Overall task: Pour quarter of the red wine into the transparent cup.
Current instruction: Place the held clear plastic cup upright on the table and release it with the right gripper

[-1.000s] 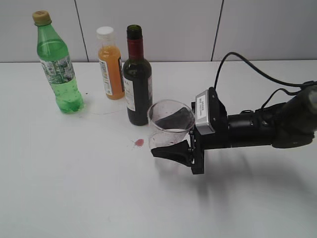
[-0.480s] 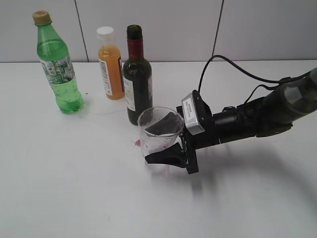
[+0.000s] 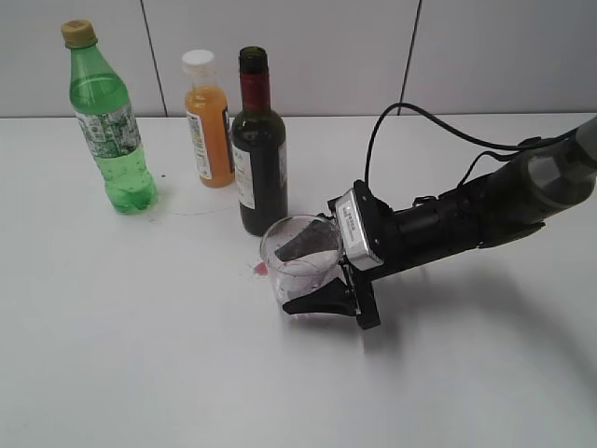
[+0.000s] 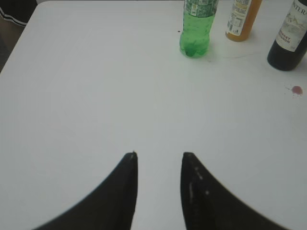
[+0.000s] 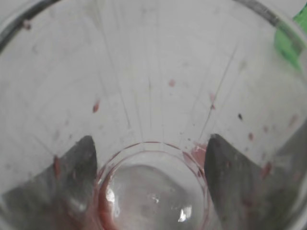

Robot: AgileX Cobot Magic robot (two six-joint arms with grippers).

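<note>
Far left: green soda bottle, upright, tan cap on, partly filled with green liquid. Right of it: orange juice bottle, upright, white cap on. Just right of that and a little nearer: wine bottle, dark glass, red foil neck, white label, no cap visible on its mouth, upright on the white table. All three stand along the far half of the table, near a grey panelled wall.

Small red spot on the table, near side of the wine bottle, just left of the cup.

Transparent cup: near and slightly right of the wine bottle, close to it; contact cannot be judged. It is tilted, rim toward the far left. Right wrist view: reddish specks on the wall, a pink ring at the base, no pooled wine.

Right gripper: reaches in from the right, black fingers on either side of the cup, grasping it. A cable loops above the arm.

Left gripper: fingers parted, nothing between them, over bare table. Not seen in the exterior view.
</note>
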